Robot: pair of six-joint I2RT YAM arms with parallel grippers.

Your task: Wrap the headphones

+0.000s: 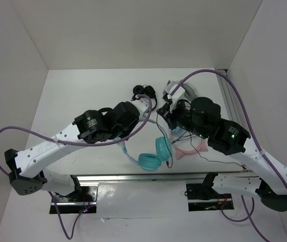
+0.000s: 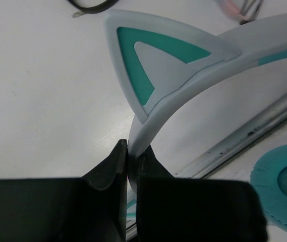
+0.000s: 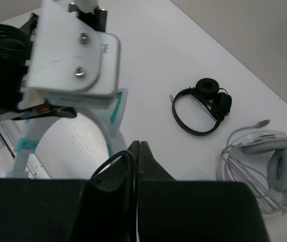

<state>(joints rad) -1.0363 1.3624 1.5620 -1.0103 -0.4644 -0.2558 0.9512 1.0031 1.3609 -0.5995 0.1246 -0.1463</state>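
Observation:
The teal headphones (image 1: pixel 156 154) hang in the air from my left gripper, both ear cups down, with the white-and-teal headband (image 1: pixel 128 150) rising under my left arm. My left gripper (image 1: pixel 146 107) is shut on the headband (image 2: pixel 153 121) just below a cat ear (image 2: pixel 153 65); the fingers (image 2: pixel 108 169) pinch the band edge. One teal ear cup (image 2: pixel 284 194) shows at the right of that view. My right gripper (image 1: pixel 167 115) is shut on the thin black cable (image 3: pixel 110 164), which loops out over its left finger (image 3: pixel 128 166). The cable (image 1: pixel 159 128) hangs down toward the ear cups.
Pink cat-ear headphones (image 1: pixel 188 148) lie under my right arm. Small black headphones (image 1: pixel 144 92) (image 3: pixel 204 106) and grey-white headphones with a coiled cable (image 1: pixel 176 88) (image 3: pixel 264 161) lie farther back. A metal rail (image 1: pixel 133 176) (image 2: pixel 254 131) runs along the table's near edge.

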